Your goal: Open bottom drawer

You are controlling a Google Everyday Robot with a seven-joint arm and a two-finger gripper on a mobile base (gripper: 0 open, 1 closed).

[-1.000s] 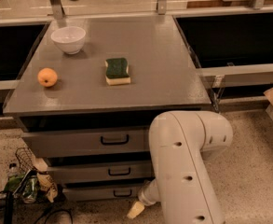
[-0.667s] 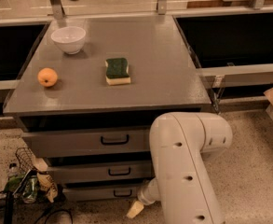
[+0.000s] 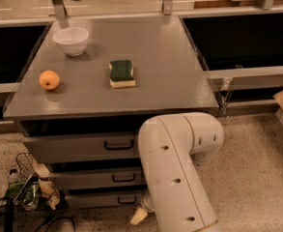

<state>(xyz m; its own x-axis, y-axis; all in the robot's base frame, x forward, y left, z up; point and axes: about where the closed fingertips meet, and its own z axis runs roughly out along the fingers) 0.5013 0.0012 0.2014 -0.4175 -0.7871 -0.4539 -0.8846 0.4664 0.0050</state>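
The bottom drawer (image 3: 105, 199) is the lowest and narrowest of three grey drawer fronts under the grey table, with a small black loop handle (image 3: 127, 199). It looks closed, or nearly so. My gripper (image 3: 138, 215) is low near the floor, just below and to the right of that handle, and mostly hidden behind my white arm (image 3: 175, 173). The arm covers the right ends of all three drawers.
The mid-sized drawer (image 3: 97, 178) and the top, widest drawer (image 3: 80, 146) sit above. On the table top (image 3: 170, 71) are a white bowl (image 3: 71, 40), an orange (image 3: 49, 79) and a green-and-yellow sponge (image 3: 121, 73). Clutter and cables (image 3: 27, 190) lie on the floor at left.
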